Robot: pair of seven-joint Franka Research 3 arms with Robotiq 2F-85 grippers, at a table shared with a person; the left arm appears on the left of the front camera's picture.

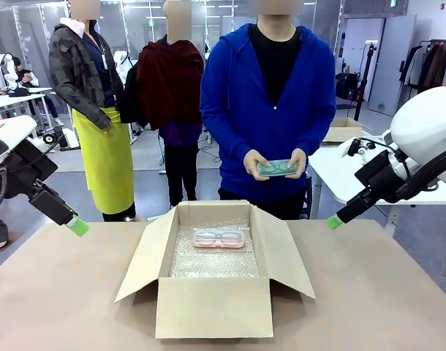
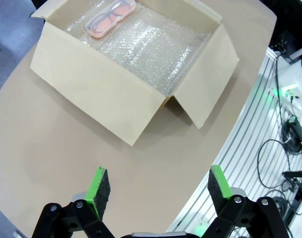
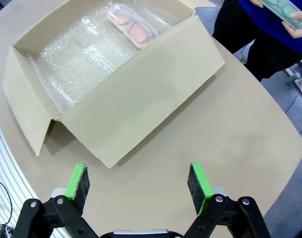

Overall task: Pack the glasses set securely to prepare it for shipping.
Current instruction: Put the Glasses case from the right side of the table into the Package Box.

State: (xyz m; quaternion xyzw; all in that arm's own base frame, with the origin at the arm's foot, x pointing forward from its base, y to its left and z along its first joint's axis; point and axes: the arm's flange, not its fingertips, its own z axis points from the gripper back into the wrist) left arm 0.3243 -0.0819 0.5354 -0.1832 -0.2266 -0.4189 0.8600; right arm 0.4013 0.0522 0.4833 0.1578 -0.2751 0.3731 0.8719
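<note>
Your left gripper is hanging in the air off the left side of the cardboard box, well apart from it. Its jaws are standing spread wide, with nothing between the green pads. Your right gripper is doing the same off the box's right side. Its jaws are gaping fully, its pads are bare, and it is touching neither the box nor the table that the box is sitting on.

The box is standing open, with its side flaps splaying outward to the left and right. A sheet of bubble wrap is lining its floor. The pale pink case is lying flat on that wrap inside the box, toward the far wall and roughly midway between the side walls (eyeglass frames are showing through its lid).

The mint green case is sitting outside the box. A person in a blue hooded top is standing just beyond the box's far side. They are holding that case level in both hands, higher than the box's far wall and well clear of its opening. Eyeglass frames are showing on this case too.
</note>
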